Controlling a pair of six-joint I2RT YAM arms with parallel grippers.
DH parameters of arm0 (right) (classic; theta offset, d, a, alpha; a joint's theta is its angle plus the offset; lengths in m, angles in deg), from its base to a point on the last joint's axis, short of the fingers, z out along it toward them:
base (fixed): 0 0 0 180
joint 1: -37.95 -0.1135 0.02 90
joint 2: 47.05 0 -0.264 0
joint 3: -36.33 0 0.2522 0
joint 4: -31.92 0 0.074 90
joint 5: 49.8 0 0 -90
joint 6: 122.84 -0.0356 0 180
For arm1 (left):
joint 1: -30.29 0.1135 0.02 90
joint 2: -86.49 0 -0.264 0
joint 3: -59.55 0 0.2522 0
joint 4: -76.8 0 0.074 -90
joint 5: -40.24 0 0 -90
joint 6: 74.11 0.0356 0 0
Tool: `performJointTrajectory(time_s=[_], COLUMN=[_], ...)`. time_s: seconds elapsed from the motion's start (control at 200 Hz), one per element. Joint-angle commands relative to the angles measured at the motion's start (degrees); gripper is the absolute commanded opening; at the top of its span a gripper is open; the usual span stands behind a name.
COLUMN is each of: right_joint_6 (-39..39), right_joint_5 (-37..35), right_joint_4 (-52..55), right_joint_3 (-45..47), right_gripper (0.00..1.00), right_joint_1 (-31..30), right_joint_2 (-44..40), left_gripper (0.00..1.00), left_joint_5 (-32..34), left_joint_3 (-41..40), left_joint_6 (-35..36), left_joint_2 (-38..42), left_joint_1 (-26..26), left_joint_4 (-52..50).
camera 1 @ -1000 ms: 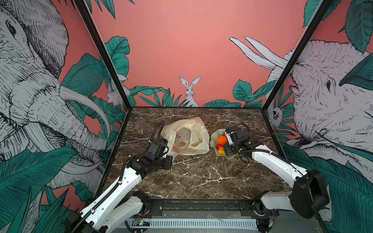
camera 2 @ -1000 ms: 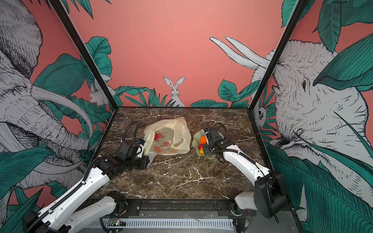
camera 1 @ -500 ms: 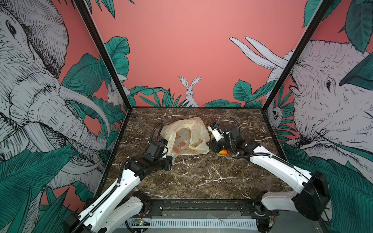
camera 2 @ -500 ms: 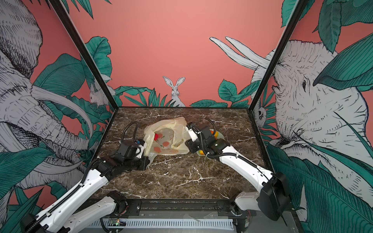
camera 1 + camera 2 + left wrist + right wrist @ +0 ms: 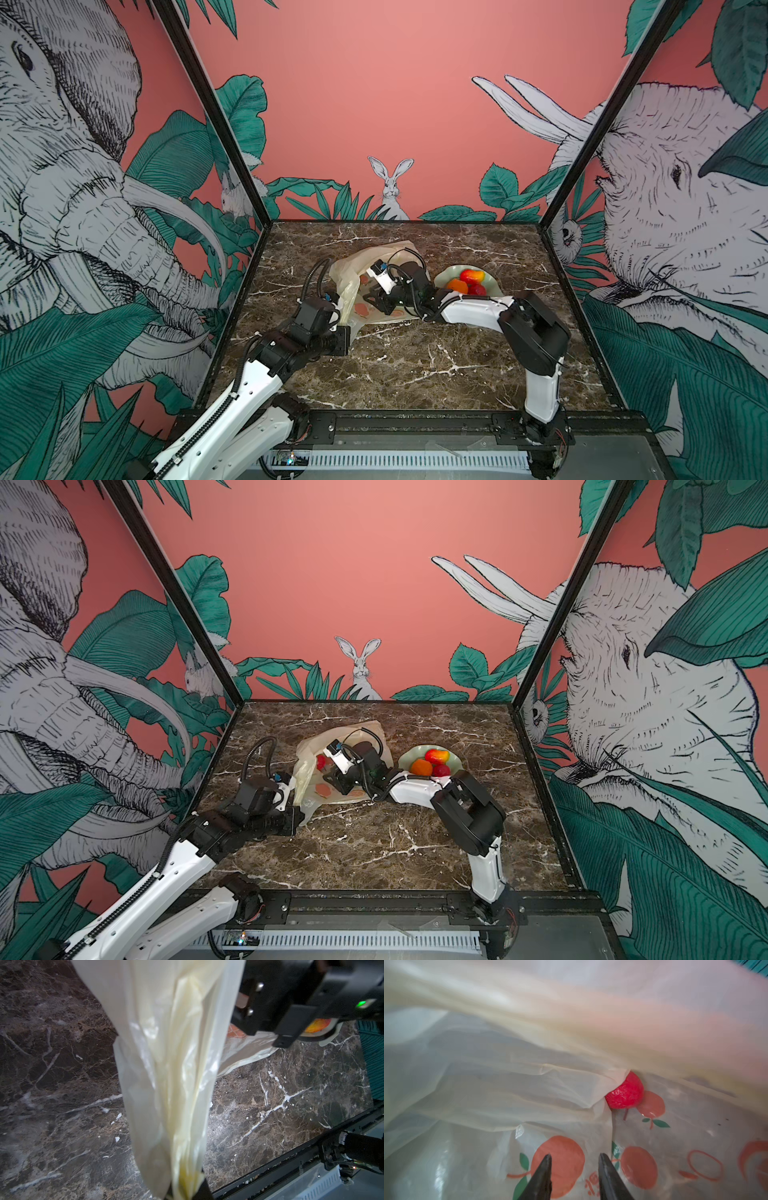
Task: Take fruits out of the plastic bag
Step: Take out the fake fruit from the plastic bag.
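1. Tabletop (image 5: 415,365) of dark marble pattern is seen carrying the plastic bag (image 5: 353,270) (image 5: 309,750) at the centre of the frame in both top views, with a pale green dish (image 5: 446,275) (image 5: 409,755) just beside it on the right.
2. Three pieces are held in the dish, packed together: a red-yellow oval fruit (image 5: 472,275) (image 5: 436,755), an orange fruit (image 5: 457,285) (image 5: 421,766) and a round red fruit (image 5: 477,289) (image 5: 441,770).
3. One more red fruit (image 5: 625,1093) (image 5: 321,761) is found inside the bag, right of centre in the right wrist view, half tucked under a fold of film and next to a printed orange picture (flat decoration only).
4. The left tool (image 5: 185,1190) is clamped on a gathered strip of the bag at the bottom edge of the left wrist frame, and the film is drawn up away from it in a long pleated band.
5. The right tool (image 5: 574,1157) is placed inside the bag's mouth, its jaws parted by a narrow gap with nothing between them (the tips sit over printed film). The red fruit lies apart from them, up and to the right in that frame.
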Motion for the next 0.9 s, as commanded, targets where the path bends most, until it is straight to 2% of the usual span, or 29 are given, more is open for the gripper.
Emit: performJointTrajectory(time_s=[0.0,0.16,0.475,0.895], right_joint_6=[-3.3,-10.6,-23.0,-36.3], right_joint_5=[0.6,-6.0,-15.3,-20.4], right_joint_4=[-16.8,-17.8,-7.7,-0.2], right_joint_3=[-2.1,-7.5,-18.2,-27.6], right_gripper=[0.45,0.54,0.67,0.68], right_joint_1=[-0.4,-0.5,-1.1,-1.3], right_joint_2=[3.1,9.1,17.2,25.0], left_gripper=[0.0,0.0,0.0,0.0], left_joint_5=[0.9,0.9,-0.6,-0.8], left_joint_3=[-0.8,0.3,0.9,2.4], left_joint_6=[-1.2,-0.6,-0.2,1.1], left_joint_2=[-0.2,-0.2,-1.2,-2.8], left_joint_1=[0.0,0.0,0.0,0.0], left_joint_4=[-0.2,-0.4,0.8,0.6])
